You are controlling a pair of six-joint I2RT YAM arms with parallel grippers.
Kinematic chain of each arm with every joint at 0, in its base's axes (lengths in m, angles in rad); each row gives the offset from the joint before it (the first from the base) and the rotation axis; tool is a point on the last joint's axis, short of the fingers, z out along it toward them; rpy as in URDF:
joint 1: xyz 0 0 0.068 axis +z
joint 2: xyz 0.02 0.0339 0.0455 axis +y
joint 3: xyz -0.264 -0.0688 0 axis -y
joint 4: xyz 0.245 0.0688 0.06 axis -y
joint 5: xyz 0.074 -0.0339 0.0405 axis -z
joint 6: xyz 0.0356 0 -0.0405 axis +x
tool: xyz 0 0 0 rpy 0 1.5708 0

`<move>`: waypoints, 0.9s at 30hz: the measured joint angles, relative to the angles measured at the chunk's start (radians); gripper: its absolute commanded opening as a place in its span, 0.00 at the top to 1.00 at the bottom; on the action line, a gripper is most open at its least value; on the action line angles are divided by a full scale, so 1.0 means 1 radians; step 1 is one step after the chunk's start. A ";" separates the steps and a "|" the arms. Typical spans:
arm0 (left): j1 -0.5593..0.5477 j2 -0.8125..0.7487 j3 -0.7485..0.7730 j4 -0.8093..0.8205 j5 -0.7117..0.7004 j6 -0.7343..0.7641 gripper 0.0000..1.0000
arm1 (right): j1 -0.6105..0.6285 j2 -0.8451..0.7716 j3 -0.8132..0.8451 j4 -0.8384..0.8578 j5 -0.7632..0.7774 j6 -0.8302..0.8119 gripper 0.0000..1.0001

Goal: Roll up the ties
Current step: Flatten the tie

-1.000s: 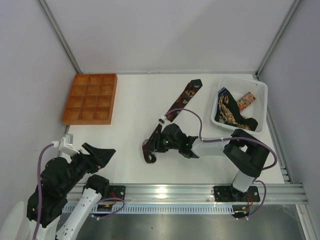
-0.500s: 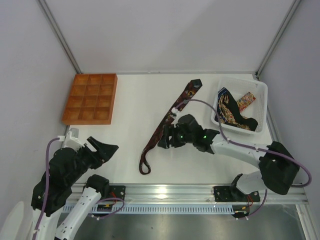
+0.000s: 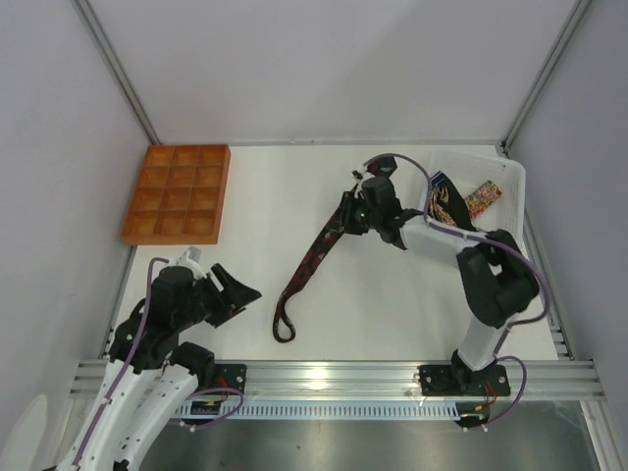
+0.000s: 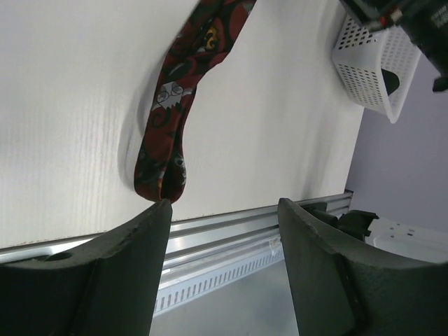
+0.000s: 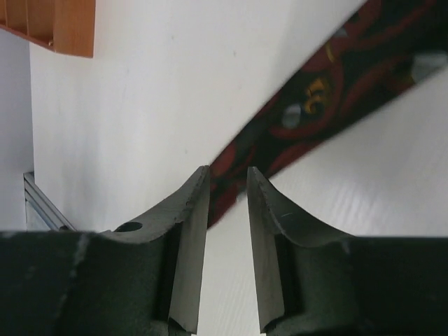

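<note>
The left arm (image 3: 157, 319) sits folded low over its base at the near left corner, with its wrist turned toward the middle of the surface (image 3: 265, 186). The left tool (image 3: 235, 292) gapes, its 2 fingers (image 4: 119, 266) spread wide. The right arm (image 3: 496, 285) rises from its base, bends at the elbow and stretches its forearm far back and to the left. The right tool (image 3: 345, 211) points leftward and down. Its 2 fingers (image 5: 189, 231) stand a narrow gap apart, seemingly not pinching.

loose tie (image 3: 312, 257): 1 | basket (image 3: 516, 196): 1 | ties (image 3: 451, 218) inside: count unclear | tray (image 3: 177, 193): 1
</note>
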 measured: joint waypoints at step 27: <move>-0.375 0.360 -0.087 0.164 -0.278 -0.047 0.27 | -0.250 0.400 0.359 -0.198 0.152 -0.014 0.67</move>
